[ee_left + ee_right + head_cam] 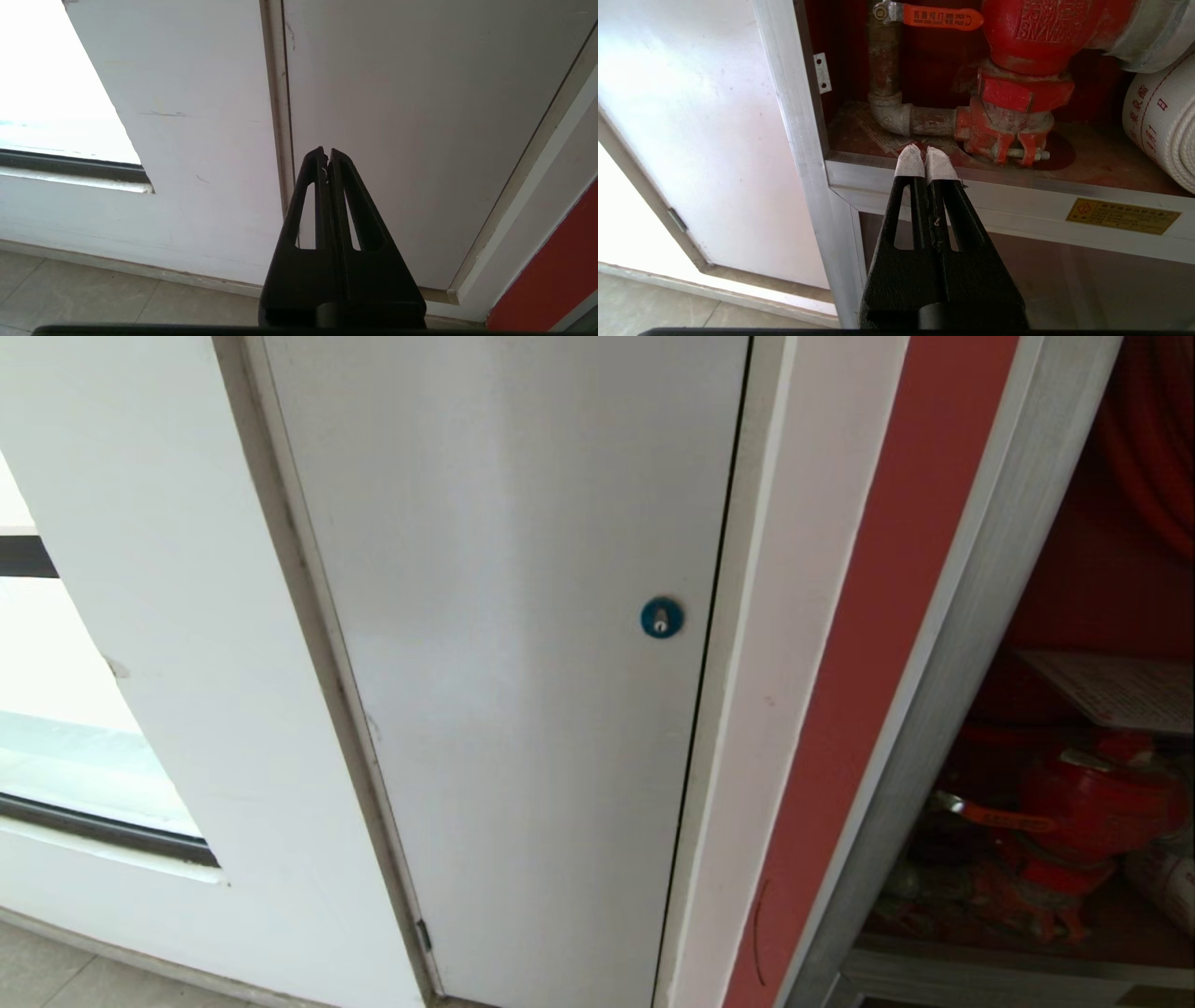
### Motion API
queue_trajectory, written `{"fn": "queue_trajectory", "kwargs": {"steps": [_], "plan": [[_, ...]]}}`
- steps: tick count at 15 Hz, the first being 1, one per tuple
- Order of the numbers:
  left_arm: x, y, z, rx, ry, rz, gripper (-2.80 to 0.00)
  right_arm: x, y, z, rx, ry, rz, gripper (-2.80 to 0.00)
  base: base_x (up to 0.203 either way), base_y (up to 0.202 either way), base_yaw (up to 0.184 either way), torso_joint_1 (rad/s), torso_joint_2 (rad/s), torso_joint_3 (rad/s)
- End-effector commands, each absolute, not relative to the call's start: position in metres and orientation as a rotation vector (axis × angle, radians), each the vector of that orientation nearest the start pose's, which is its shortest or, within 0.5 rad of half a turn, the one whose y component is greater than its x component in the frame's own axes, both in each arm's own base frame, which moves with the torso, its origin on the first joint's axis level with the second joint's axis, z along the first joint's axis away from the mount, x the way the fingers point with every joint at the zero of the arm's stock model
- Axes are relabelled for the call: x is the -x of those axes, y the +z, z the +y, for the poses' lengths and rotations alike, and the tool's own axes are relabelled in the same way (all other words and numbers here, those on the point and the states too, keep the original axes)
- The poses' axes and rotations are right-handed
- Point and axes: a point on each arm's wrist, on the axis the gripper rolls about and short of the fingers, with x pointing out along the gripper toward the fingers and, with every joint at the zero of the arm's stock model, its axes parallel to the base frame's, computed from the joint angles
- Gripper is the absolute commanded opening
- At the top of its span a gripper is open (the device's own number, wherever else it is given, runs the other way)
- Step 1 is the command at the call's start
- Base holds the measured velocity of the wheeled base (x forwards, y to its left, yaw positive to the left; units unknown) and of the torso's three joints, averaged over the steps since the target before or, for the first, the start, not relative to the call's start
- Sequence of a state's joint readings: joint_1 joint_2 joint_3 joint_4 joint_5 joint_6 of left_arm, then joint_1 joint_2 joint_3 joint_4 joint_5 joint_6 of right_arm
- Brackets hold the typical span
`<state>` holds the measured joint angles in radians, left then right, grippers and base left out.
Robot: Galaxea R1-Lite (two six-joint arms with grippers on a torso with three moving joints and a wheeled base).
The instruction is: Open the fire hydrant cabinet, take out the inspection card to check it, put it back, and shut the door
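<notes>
While the fire hydrant cabinet (943, 709) stands open at the right edge of the head view, its silver frame runs diagonally and the red interior shows behind it. Inside, at the middle right, the inspection card (1116, 689) lies tilted above a red hydrant valve (1088, 807). A white rolled hose (1164, 126) sits at the right of the right wrist view. Right gripper (926, 154) hangs before the cabinet's lower ledge, taped fingers pressed together, empty. Left gripper (326, 155) faces the grey-white door (504, 663) with its blue lock (661, 617), fingers likewise closed.
</notes>
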<state>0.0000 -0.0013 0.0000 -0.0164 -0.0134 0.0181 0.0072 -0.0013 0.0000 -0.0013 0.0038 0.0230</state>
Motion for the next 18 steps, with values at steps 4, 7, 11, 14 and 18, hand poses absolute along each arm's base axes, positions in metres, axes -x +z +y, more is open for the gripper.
{"fn": "queue_trajectory", "kwargs": {"steps": [4, 7, 11, 14, 18], "plan": [[0.0223, 0.0755, -0.0003, -0.018, -0.014, -0.011, -2.80, 0.0228, 0.0758, -0.0001, -0.025, 0.011, -0.003, -2.80, 0.000, 0.000, 0.000, 0.000, 0.00, 0.000], [0.0223, 0.0755, -0.0003, -0.018, -0.014, -0.011, -2.80, 0.0228, 0.0758, -0.0001, -0.025, 0.011, -0.003, -2.80, 0.000, 0.000, 0.000, 0.000, 0.00, 0.000], [0.0223, 0.0755, -0.0003, -0.018, -0.014, -0.011, -2.80, 0.0228, 0.0758, -0.0002, -0.028, 0.008, -0.003, -2.80, 0.000, 0.000, 0.000, 0.000, 0.00, 0.000], [0.0223, 0.0755, -0.0003, -0.018, -0.014, -0.011, -2.80, 0.0228, 0.0758, -0.0002, -0.028, 0.008, -0.003, -2.80, 0.000, 0.000, 0.000, 0.000, 0.00, 0.000], [0.0223, 0.0755, -0.0003, -0.018, -0.014, -0.011, -2.80, 0.0229, 0.0758, -0.0002, -0.025, 0.008, -0.005, -2.80, 0.000, 0.000, 0.000, 0.000, 0.00, 0.000]]}}
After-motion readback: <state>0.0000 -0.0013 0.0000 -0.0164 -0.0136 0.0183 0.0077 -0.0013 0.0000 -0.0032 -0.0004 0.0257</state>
